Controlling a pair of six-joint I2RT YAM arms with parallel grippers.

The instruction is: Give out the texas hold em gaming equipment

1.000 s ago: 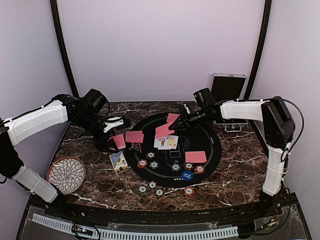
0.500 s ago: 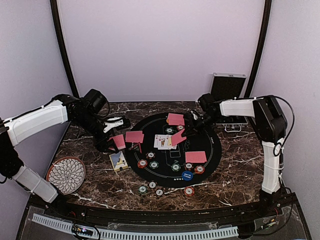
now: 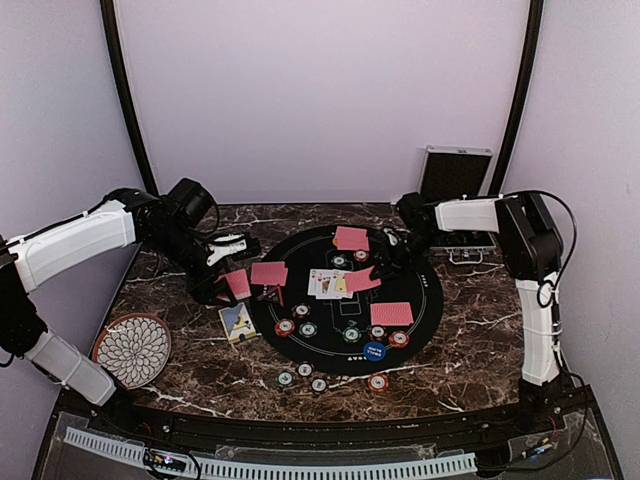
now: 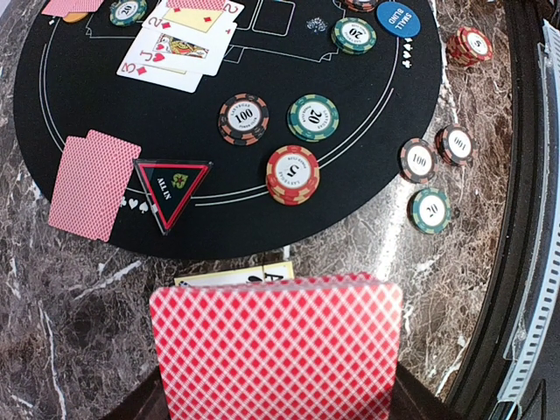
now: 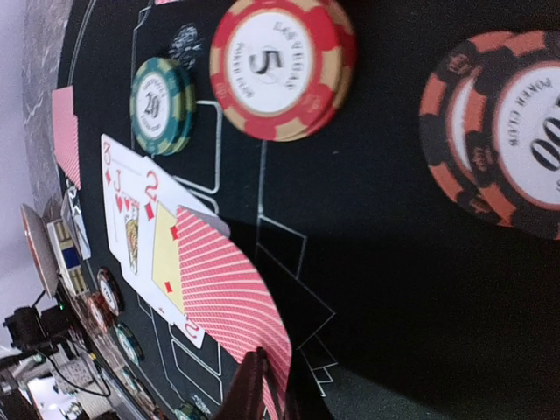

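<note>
My left gripper (image 3: 232, 283) is shut on a deck of red-backed cards (image 4: 276, 350), held over the marble just left of the black mat; its fingers are hidden behind the deck. My right gripper (image 3: 386, 258) is shut on one bent red-backed card (image 5: 223, 293), low over the mat beside the face-up cards (image 5: 140, 227). Its fingertips (image 5: 254, 389) pinch the card's edge. Red-backed cards lie at the mat's back (image 3: 351, 238), left (image 3: 268, 273) and right (image 3: 391, 314). Red, green and dark chips (image 4: 292, 174) and a blue button disc (image 3: 375, 351) sit on the mat's near half.
A black round mat (image 3: 420, 300) covers the table's middle. The silver-edged chip case (image 3: 457, 175) stands at the back right. A flower-patterned plate (image 3: 132, 350) lies front left. A yellow-edged card (image 3: 237, 320) lies left of the mat. A triangular all-in marker (image 4: 171, 182) sits on the mat.
My right gripper has swung down and right with its red-backed card, bringing it low over the mat by the face-up cards. The left arm has not moved.
</note>
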